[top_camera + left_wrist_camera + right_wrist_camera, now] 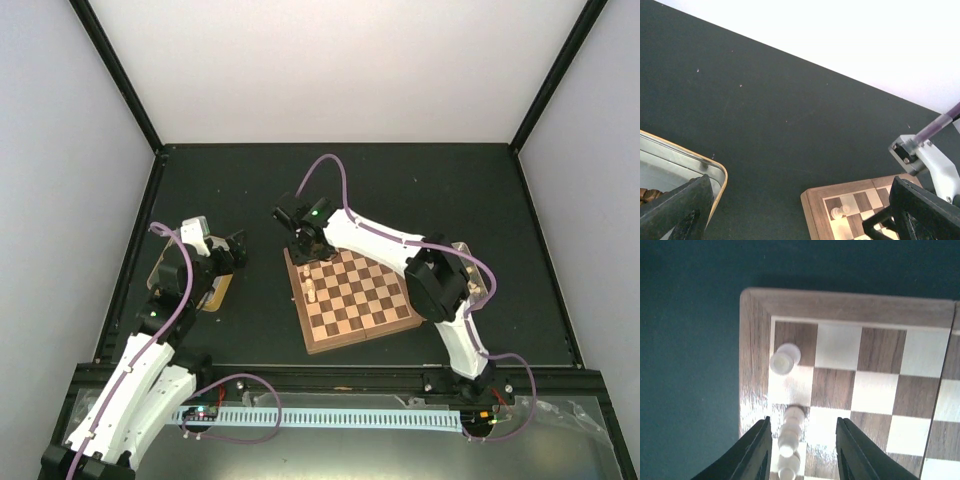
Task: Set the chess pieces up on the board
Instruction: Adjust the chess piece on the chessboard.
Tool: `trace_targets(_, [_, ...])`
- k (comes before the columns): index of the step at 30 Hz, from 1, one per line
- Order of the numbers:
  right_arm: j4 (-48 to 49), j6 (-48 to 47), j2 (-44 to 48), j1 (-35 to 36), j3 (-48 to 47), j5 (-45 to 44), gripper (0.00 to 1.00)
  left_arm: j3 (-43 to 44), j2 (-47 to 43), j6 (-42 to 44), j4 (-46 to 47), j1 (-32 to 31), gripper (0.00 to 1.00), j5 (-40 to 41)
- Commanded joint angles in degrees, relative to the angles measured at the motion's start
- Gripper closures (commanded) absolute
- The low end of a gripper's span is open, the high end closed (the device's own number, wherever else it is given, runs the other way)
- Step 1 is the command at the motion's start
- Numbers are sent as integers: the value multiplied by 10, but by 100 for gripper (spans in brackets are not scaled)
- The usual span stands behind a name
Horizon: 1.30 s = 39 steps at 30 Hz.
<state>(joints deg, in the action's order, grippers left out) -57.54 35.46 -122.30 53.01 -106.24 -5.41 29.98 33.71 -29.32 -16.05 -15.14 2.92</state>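
Note:
The board (375, 300) lies mid-table with its brown rim (752, 340) under my right wrist. My right gripper (303, 245) hangs over the board's far-left corner, open. Its fingers (757, 452) stand either side of a pale chess piece (790, 432), with a gap on both sides. A second pale piece (790, 467) stands just nearer, and a third (782, 360) sits on the corner square. In the top view these pale pieces (311, 290) form a short line along the left file. My left gripper (232, 250) is wide open and holds nothing, left of the board (815, 200).
A gold-rimmed tin (215, 295) sits under the left arm, its rim (715, 167) by my left finger. The right arm (935, 160) crosses above the board's far edge. Dark table surface lies between tin and board.

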Motion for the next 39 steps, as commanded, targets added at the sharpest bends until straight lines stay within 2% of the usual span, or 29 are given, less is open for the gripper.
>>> trace_targets(1, [17,-21,19,11,33,27,65,6,-5,7,7,-1,2,-5])
trace_targets(23, [17,-35,-8,16,33,41,88,3,-1,7,10,-1,2,-5])
trace_targets(39, [11,-35,3,23,55,34,86,3,-1,7,11,-1,2,-9])
